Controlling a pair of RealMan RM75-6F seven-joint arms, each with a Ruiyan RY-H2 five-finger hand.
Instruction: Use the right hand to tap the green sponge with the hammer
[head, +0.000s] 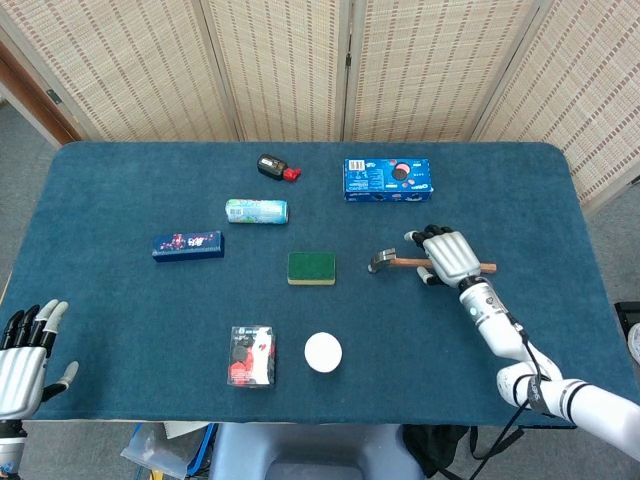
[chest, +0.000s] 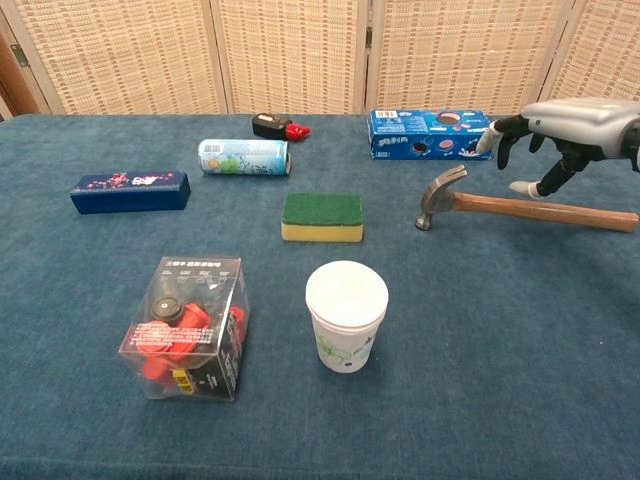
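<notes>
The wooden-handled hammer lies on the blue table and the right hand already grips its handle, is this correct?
Not quite. The wooden-handled hammer does lie on the blue table, but the right hand only hovers above its handle, fingers spread, not gripping. The chest view shows this.

No text legible to me anywhere. Blue cookie box (chest: 432, 134) behind hammer (chest: 520, 206): printing there, too small to read. Light blue can (chest: 245, 157) left of that box: markings blurred. Dark blue flat box (chest: 130, 191) further left: pale lettering, unreadable. Clear pack (chest: 190, 328) and paper cup (chest: 346, 316) nearest camera: print illegible.
</notes>
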